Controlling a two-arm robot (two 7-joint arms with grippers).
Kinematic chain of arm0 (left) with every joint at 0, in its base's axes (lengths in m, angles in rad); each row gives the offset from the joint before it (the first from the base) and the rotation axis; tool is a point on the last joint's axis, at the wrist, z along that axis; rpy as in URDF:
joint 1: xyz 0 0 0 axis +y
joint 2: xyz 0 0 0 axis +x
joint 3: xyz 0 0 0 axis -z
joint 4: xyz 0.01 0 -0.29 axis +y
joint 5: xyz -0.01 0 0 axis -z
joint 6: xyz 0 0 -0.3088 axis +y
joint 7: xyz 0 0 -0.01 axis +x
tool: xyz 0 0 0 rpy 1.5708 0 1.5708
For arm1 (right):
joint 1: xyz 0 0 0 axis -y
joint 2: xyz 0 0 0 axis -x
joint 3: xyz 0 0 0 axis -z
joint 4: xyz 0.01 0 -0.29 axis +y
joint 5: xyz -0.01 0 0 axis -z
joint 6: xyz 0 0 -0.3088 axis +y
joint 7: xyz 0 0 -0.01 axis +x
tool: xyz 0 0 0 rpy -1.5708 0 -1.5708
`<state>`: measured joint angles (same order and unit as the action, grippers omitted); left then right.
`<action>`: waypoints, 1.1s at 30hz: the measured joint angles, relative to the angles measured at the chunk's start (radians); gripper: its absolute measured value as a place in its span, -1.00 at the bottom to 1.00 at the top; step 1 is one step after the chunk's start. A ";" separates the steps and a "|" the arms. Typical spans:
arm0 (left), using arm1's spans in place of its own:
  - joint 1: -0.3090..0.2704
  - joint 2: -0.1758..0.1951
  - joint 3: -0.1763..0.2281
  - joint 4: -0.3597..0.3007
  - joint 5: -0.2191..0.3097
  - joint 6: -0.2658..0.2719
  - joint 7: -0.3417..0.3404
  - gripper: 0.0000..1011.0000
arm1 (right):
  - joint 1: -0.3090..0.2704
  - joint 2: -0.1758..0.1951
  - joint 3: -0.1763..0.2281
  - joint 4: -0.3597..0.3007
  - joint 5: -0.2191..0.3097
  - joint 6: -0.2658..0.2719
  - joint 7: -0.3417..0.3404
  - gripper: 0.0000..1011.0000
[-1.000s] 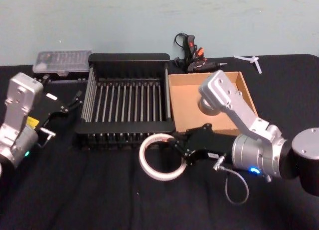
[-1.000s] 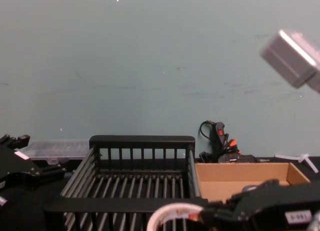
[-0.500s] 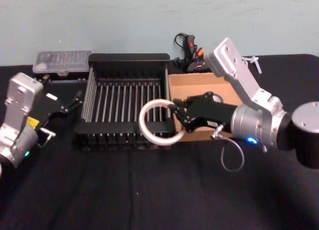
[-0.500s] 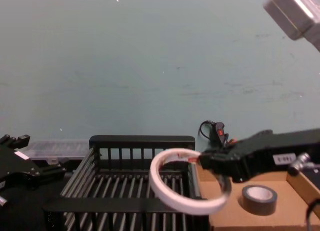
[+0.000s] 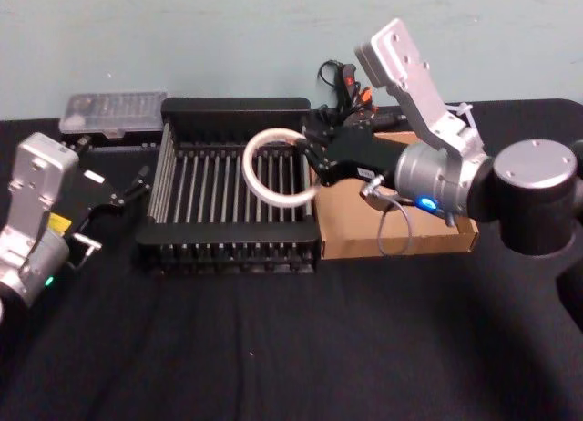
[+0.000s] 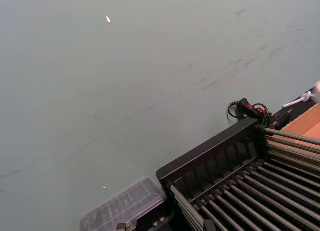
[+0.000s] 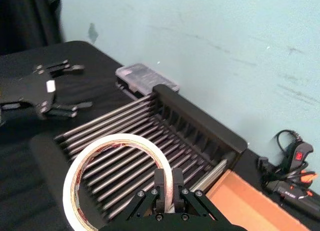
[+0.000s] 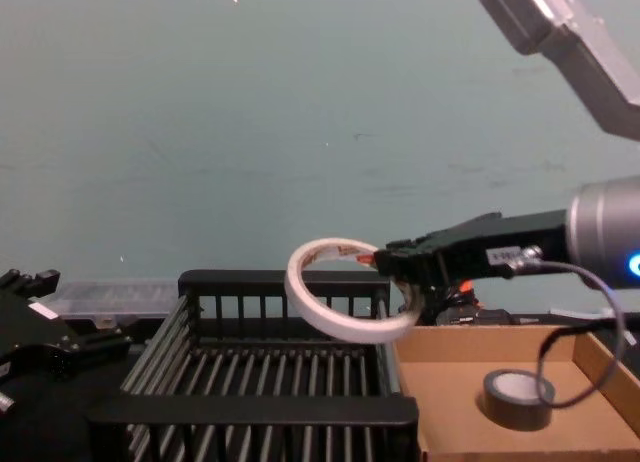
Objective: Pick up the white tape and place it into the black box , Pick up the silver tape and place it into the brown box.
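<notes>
The right gripper (image 5: 312, 159) has its jaws clenched on the rim of the white tape (image 5: 276, 167), which it holds in the air at the centre of the head view, over the right part of the black box (image 5: 228, 195); in the right wrist view the two thin fingers (image 7: 160, 183) pinch the band of the roll (image 7: 115, 177) at the bottom centre of the frame, with the barred floor of the crate (image 7: 130, 136) showing through the roll's hole. In the chest view the roll (image 8: 340, 291) hangs tilted above the crate's far rim (image 8: 284, 281), right of centre, with the gripper (image 8: 405, 274) reaching in from the right. Just right of the black box, touching its side, sits the brown box (image 5: 428, 241), and in the chest view the silver tape (image 8: 518, 397) lies flat on its floor (image 8: 450, 402) at the lower right. The left gripper (image 5: 137, 184) is held at the left edge of the head view, above the black table (image 5: 273, 348) beside the crate, with its jaws spread apart and grasping nothing. A clear plastic case (image 5: 114, 113) lies at the upper left beside the crate's far end, and a black and orange tool (image 5: 355, 107) lies behind the brown box.
</notes>
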<state>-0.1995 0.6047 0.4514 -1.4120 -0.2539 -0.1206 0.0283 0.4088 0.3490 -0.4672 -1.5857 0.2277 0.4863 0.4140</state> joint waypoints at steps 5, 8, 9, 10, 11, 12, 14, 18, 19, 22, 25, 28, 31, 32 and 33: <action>0.000 0.000 0.000 0.000 0.000 0.000 0.000 0.98 | 0.048 -0.046 -0.011 0.091 -0.015 -0.040 -0.026 -0.81; 0.000 0.000 0.000 0.000 0.000 0.000 0.000 0.98 | 0.072 -0.073 -0.020 0.143 -0.029 -0.067 -0.038 -0.81; 0.000 0.000 0.000 0.000 0.000 0.000 0.000 0.98 | 0.078 -0.080 -0.023 0.157 -0.033 -0.074 -0.041 -0.81; 0.000 0.000 0.000 0.000 0.000 0.000 0.000 0.98 | 0.083 -0.086 -0.025 0.170 -0.037 -0.081 -0.043 -0.81; 0.000 0.000 0.000 0.000 0.000 0.000 0.000 0.98 | 0.093 -0.099 -0.029 0.195 -0.044 -0.091 -0.047 -0.81; 0.000 0.000 0.000 0.000 0.000 0.000 0.000 0.98 | 0.098 -0.105 -0.031 0.208 -0.048 -0.096 -0.050 -0.81; 0.000 0.000 0.000 0.000 0.000 0.000 0.000 0.98 | 0.109 -0.119 -0.036 0.235 -0.056 -0.105 -0.054 -0.81; 0.000 0.000 0.000 0.000 0.000 0.000 0.000 0.98 | 0.136 -0.158 -0.047 0.316 -0.080 -0.130 -0.066 -0.81; 0.000 0.000 0.000 0.000 0.000 0.000 0.000 0.98 | 0.140 -0.164 -0.048 0.328 -0.084 -0.134 -0.068 -0.81; 0.000 0.000 0.000 0.000 0.000 0.000 0.000 0.98 | 0.154 -0.187 -0.050 0.375 -0.097 -0.145 -0.075 -0.81; 0.000 0.000 0.000 0.000 0.000 0.000 0.000 0.98 | 0.164 -0.206 -0.050 0.413 -0.107 -0.153 -0.079 -0.81; 0.000 0.000 0.000 0.000 0.000 0.000 0.000 0.98 | 0.172 -0.220 -0.049 0.443 -0.117 -0.157 -0.081 -0.81; 0.000 0.000 0.000 0.000 0.000 0.000 0.000 0.98 | 0.176 -0.230 -0.047 0.465 -0.126 -0.159 -0.081 -0.81; 0.000 0.000 0.000 0.000 0.000 0.000 0.000 0.98 | 0.177 -0.231 -0.046 0.469 -0.128 -0.159 -0.081 -0.81; 0.000 0.000 0.000 0.000 0.000 0.000 0.000 0.98 | 0.177 -0.235 -0.045 0.476 -0.131 -0.159 -0.081 -0.81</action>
<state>-0.1995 0.6047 0.4514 -1.4120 -0.2539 -0.1206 0.0283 0.5862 0.1138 -0.5118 -1.1097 0.0963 0.3273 0.3331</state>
